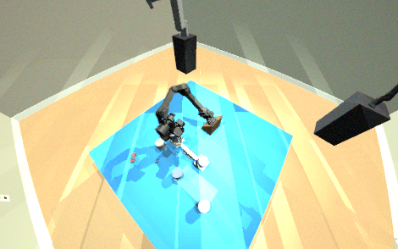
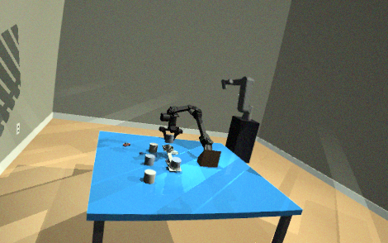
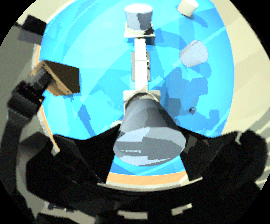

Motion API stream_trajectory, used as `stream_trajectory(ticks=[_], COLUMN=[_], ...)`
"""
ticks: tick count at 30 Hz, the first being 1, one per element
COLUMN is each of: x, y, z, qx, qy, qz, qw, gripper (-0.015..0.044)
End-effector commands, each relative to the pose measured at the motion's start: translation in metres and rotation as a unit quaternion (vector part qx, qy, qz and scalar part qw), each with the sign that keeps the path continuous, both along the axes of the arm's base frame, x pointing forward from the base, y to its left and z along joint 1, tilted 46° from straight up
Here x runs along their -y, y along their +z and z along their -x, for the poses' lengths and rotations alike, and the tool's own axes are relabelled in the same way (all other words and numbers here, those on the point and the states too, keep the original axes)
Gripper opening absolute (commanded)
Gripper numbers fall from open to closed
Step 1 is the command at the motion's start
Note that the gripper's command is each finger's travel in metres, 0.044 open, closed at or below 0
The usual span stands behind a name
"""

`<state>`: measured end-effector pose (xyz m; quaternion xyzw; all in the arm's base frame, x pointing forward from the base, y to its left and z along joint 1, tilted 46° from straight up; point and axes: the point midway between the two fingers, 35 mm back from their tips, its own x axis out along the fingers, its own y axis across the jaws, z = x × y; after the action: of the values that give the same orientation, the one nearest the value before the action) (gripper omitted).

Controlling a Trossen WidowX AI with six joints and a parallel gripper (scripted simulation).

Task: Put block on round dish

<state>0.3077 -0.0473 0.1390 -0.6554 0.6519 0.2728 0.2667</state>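
My gripper (image 2: pixel 170 135) (image 3: pixel 146 126) is shut on a grey cup (image 2: pixel 169 139) (image 3: pixel 149 146) and holds it in the air above one end of the white balance (image 1: pixel 189 152) (image 3: pixel 141 65). A gap shows below the cup in the exterior view. The other cup (image 1: pixel 202 161) (image 2: pixel 176 163) (image 3: pixel 138 17) stands on the balance's far end from my gripper. The held cup hides part of the near end in the wrist view. I cannot make out a block at that end, nor which thing is the round dish.
Pale cylinders (image 1: pixel 159 143) (image 1: pixel 177 173) (image 1: pixel 204 206) (image 2: pixel 153 147) (image 2: pixel 149 159) (image 2: pixel 149 176) stand beside the balance. A small red object (image 1: pixel 133 157) (image 2: pixel 126 145) and a tiny dark one (image 1: pixel 157 161) (image 3: pixel 192 110) lie on the table. The brown arm base (image 1: pixel 212 125) (image 2: pixel 210 159) stands on the opposite side.
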Motion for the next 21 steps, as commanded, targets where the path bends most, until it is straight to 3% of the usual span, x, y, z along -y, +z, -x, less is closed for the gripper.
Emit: stream_trajectory(ticks=[1,21], x=[-0.007,-0.024], y=[0.006,0.025], z=[-0.001,0.004], qx=[0.004,0.004], qy=[0.002,0.002], qz=[-0.001,0.002], qw=[1.000,1.000], gripper=[0.0000,0.0000])
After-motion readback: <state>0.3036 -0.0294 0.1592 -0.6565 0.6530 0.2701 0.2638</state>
